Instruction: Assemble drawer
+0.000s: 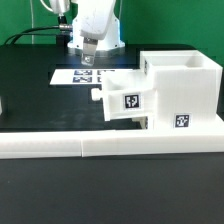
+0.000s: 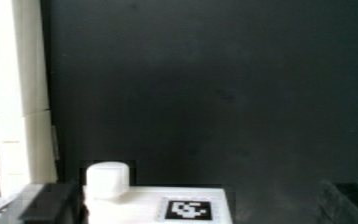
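Observation:
The white drawer casing (image 1: 185, 95) stands at the exterior view's right, with a tag on its lower front. A white tray (image 1: 122, 102) with a tag and a small knob (image 1: 97, 97) sticks out of the casing's side toward the exterior view's left. My gripper (image 1: 88, 52) hangs behind the tray, above the marker board, touching nothing. In the wrist view my gripper (image 2: 197, 202) is open and empty. Its dark fingers (image 2: 43, 204) stand far apart on either side of a white tagged part (image 2: 190, 208) with a knob (image 2: 108, 180). A second tray's knob shows beneath the open tray in the exterior view.
The marker board (image 1: 85, 76) lies on the black table behind the tray. Long low white border bars (image 1: 100, 146) run along the front edge, and one shows in the wrist view (image 2: 16, 110). A white edge (image 1: 2, 106) shows at the exterior view's far left.

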`<state>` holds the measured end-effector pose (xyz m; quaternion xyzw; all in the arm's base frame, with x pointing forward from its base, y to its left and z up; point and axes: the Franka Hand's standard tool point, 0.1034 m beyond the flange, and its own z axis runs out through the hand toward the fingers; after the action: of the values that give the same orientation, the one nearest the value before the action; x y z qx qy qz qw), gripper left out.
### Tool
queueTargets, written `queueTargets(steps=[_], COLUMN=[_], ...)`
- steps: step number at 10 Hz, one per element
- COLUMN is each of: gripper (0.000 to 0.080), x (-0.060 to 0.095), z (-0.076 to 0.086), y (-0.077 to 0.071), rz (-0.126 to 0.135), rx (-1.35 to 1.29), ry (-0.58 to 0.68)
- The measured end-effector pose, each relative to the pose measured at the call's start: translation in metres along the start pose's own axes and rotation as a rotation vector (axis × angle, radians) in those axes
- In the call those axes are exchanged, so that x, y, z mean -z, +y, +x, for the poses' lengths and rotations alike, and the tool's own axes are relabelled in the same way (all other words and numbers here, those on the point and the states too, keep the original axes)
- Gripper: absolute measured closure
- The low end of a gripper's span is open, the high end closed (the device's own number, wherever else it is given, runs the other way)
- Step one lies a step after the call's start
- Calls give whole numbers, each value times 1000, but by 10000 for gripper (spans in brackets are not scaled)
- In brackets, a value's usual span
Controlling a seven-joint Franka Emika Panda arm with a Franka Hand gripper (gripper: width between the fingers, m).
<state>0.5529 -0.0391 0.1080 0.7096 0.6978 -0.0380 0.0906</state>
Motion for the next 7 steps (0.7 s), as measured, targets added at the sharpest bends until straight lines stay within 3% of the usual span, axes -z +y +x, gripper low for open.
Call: queueTargets(steps=[2,3,6,7], gripper=[150,150,150,150], x=[-12,-25,-41,-49], z=[-15,-19,-29,-29], y=[1,1,-2,-3], rz=[-3,9,23,39], rx=[31,42,80,135], ry=[73,101,195,227])
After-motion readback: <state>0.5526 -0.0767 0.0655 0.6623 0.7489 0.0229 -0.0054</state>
